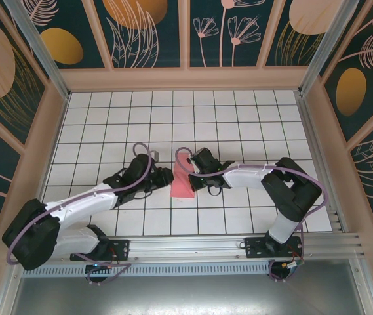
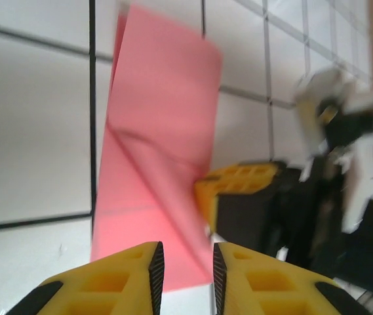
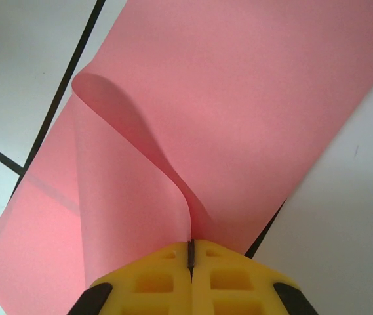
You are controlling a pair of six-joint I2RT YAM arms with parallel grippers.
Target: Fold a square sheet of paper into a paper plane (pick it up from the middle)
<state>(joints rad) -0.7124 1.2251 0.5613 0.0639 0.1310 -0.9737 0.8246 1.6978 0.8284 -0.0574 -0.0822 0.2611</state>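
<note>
The square sheet of paper [image 1: 181, 181] is salmon pink and lies on the white grid table between the two grippers, looking like a narrow folded strip from above. My right gripper [image 3: 190, 251] is shut on a raised, curling flap of the paper [image 3: 252, 85], pinching it at the fold. My left gripper [image 2: 186, 264] stands open above the table by the paper's left edge, with a clear gap between its jaws and nothing in it. The paper [image 2: 153, 131] stretches away in front of it with a diagonal crease. The right gripper's yellow finger [image 2: 238, 180] sits at the paper's right edge.
The white tiled table [image 1: 238, 118] runs back to wooden walls with dark floral panels [image 1: 186, 33]. A metal rail [image 1: 238, 246] with both arm bases runs along the near edge. The right arm [image 1: 284, 187] bends in from the right and the left arm [image 1: 81, 210] from the left.
</note>
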